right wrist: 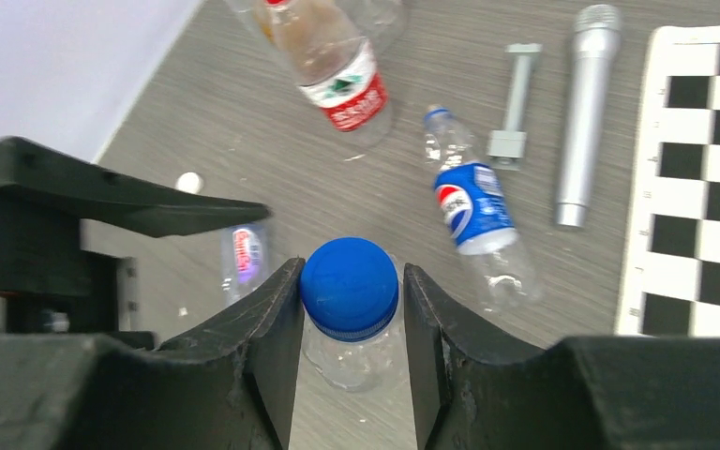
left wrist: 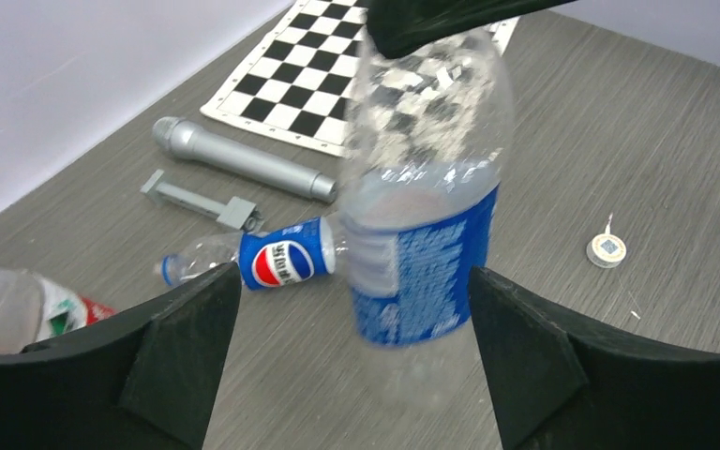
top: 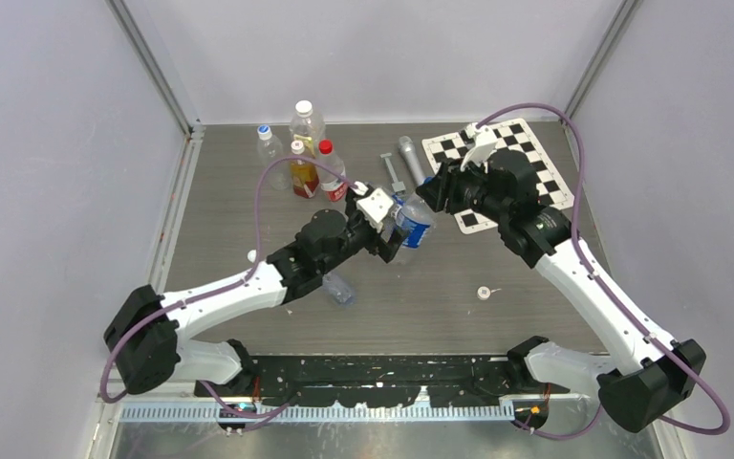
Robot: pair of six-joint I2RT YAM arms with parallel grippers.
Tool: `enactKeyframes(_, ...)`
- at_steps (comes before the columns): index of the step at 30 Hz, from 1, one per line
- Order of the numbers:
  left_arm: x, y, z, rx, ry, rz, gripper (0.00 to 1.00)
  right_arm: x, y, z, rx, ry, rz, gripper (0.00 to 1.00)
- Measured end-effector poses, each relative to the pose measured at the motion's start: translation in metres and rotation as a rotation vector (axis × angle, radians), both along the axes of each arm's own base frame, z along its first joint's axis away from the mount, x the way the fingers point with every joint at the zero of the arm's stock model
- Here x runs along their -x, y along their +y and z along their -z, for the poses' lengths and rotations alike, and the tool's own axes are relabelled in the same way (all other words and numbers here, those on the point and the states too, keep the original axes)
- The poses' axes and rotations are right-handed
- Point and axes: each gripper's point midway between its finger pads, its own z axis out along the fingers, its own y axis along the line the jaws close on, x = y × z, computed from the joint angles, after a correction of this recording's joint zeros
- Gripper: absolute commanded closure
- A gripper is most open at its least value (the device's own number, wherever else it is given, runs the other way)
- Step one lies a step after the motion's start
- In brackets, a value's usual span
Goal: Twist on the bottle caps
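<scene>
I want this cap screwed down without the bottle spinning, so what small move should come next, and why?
Probably close the left gripper on the blue-labelled bottle. Its jaws stand wide on either side of the body without touching it, while the right gripper pinches the blue cap on top; twisting now would likely turn the bottle too.

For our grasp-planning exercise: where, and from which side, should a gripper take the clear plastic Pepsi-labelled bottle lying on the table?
Take the labelled middle of the clear plastic Pepsi-labelled bottle from above, jaws across its width. It lies on its side on the grey table, so the body probably offers two opposite flanks; held by the narrow neck it would likely swing.
</scene>
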Motion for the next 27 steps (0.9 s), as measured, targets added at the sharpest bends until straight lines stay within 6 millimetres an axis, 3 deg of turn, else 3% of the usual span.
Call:
enactKeyframes(5, -0.003, 0.036, -0.016, 0.008, 0.000, -0.084, 0.00, -0.013, -0.035, -0.001, 0.117, -0.027, 0.134, 0.99)
enactKeyframes(10, -0.007, 0.096, -0.029, 0.022, 0.034, -0.234, 0.00, -0.027, -0.104, -0.002, 0.248, -0.053, 0.402, 1.00)
enactKeyframes(14, -0.002, 0.134, -0.020, 0.000, 0.098, -0.335, 0.00, -0.034, -0.162, -0.003, 0.320, -0.067, 0.644, 0.99)
enactKeyframes(19, 0.015, 0.153, 0.010, -0.041, 0.192, -0.373, 0.00, -0.033, -0.224, 0.026, 0.397, -0.025, 0.898, 1.00)
enactKeyframes(22, 0.021, 0.159, 0.027, -0.058, 0.233, -0.385, 0.00, -0.029, -0.241, 0.046, 0.424, 0.007, 0.970, 0.99)
enactKeyframes(27, 0.025, 0.161, 0.038, -0.068, 0.264, -0.392, 0.00, -0.032, -0.249, 0.064, 0.418, 0.031, 1.020, 0.92)
